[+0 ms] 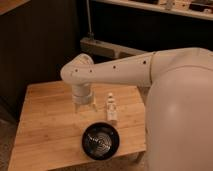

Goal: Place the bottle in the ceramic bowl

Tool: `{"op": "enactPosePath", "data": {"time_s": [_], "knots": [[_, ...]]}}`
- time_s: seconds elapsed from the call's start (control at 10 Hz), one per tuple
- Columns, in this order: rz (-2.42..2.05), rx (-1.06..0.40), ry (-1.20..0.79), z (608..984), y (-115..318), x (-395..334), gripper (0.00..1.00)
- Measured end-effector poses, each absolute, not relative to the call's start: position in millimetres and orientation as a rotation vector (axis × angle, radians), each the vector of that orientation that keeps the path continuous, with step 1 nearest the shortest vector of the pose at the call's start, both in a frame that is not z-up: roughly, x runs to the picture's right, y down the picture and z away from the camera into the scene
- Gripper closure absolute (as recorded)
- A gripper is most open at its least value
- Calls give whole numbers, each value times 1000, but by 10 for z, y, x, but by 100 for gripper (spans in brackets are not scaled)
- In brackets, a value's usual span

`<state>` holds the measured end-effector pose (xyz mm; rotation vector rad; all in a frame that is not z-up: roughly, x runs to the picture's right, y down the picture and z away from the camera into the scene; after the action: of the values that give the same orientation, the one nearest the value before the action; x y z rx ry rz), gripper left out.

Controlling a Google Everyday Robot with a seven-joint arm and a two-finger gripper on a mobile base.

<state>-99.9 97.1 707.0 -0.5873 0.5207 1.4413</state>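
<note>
The small white bottle (111,109) stands upright on the wooden table (45,125), right of centre. The black ceramic bowl (100,140) with its ringed shiny inside sits near the table's front edge, just in front of and slightly left of the bottle. My gripper (84,106) hangs from the white arm, pointing down at the table, a short way left of the bottle and behind the bowl. It holds nothing that I can see.
My large white arm and body (175,105) fill the right side and cover the table's right edge. A dark wall and a shelf ledge (110,47) lie behind the table. Bare wood stretches to the left of the gripper.
</note>
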Motion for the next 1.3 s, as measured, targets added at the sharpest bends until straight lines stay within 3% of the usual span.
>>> {"op": "enactPosePath", "data": {"time_s": [0.9,1.3], "knots": [[1421,-629,424,8453,1015,-113,35],[1416,-622,414,8478,988,-99,35]]}}
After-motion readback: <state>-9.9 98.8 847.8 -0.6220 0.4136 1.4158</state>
